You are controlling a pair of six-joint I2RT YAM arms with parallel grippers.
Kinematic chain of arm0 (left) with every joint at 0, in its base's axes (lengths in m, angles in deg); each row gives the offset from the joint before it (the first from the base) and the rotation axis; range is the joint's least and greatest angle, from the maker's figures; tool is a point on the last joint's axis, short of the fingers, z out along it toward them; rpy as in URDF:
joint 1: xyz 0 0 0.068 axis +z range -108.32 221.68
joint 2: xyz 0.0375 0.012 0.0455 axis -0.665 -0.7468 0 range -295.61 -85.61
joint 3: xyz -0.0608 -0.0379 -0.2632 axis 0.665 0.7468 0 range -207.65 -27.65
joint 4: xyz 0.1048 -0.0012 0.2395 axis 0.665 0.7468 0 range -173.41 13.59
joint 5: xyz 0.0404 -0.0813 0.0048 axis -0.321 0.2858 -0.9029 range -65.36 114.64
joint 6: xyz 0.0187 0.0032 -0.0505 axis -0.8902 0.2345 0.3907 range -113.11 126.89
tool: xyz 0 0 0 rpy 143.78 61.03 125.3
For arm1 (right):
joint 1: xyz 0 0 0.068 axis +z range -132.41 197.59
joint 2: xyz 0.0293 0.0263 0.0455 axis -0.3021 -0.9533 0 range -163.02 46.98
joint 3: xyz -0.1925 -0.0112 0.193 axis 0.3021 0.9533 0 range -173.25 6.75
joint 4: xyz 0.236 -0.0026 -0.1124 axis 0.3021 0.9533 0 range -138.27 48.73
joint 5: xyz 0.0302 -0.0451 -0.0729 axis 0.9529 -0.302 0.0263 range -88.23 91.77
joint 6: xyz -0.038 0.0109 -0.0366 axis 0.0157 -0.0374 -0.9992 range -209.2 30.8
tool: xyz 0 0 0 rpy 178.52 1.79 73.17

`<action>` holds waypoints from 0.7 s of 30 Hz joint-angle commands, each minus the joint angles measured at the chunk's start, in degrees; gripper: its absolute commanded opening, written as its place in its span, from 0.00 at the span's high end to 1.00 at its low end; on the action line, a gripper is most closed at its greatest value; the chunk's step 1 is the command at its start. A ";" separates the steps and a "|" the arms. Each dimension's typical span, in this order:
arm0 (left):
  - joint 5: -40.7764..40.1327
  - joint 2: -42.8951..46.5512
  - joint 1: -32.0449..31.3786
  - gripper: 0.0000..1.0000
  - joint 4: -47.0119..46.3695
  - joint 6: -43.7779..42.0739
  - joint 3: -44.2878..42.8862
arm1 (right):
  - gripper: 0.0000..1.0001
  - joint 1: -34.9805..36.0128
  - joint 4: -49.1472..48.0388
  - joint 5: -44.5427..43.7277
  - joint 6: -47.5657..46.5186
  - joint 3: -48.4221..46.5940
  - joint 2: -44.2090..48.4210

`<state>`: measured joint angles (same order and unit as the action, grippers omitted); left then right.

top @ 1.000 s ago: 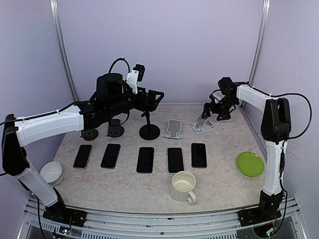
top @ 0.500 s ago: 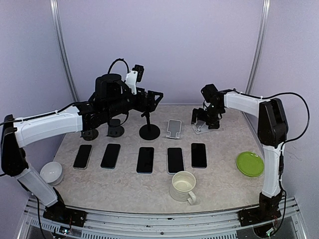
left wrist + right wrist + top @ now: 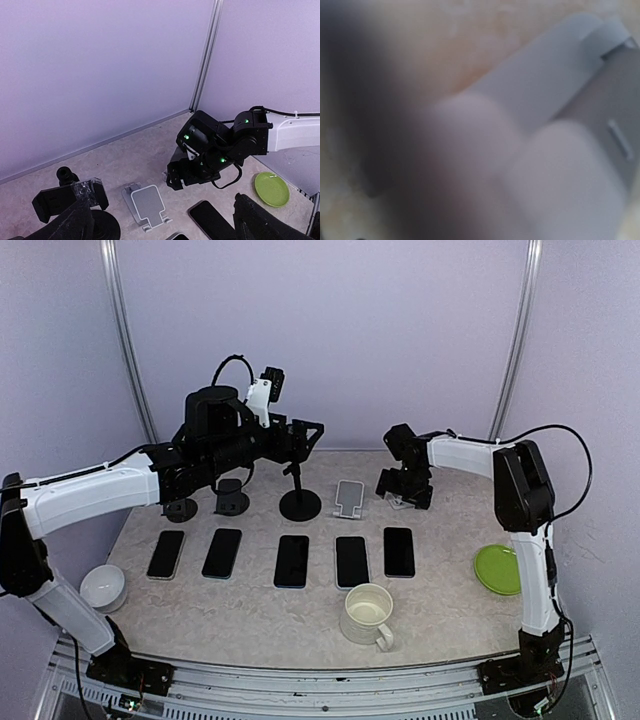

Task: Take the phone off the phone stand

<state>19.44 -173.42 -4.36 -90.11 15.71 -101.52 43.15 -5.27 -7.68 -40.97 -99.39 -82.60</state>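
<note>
Right gripper low over white phone stand, forearm stretched leftward
Its jaws spread wide; left gripper raised, jaws released; five phones lie flat in a row

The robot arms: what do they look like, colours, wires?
The left arm and right arm have white shells and black joints. The left gripper and right gripper are black. Thin black cables loop alongside; green lights glow on the right wrist.

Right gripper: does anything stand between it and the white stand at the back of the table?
Nothing visible does. The right gripper is down at the white stand, which fills its own camera's view, close up and blurred.
</note>
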 commanded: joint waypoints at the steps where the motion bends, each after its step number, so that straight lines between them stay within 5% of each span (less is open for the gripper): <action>1: -0.64 1.66 0.34 0.05 1.40 -0.72 0.38 | 0.05 0.19 0.38 -3.06 2.05 0.04 -0.85; 12: 0.93 -0.20 0.43 0.05 -0.11 0.01 -0.30 | 0.15 -3.05 -2.92 -4.82 2.88 15.96 9.22; 21: 1.54 -0.96 0.50 0.05 0.02 -0.63 -1.04 | 0.16 -5.52 -7.22 -4.99 -5.24 29.00 18.59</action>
<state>20.17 -173.77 -4.36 -89.28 15.62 -101.52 39.61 -11.23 -11.53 -41.01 -75.55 -68.64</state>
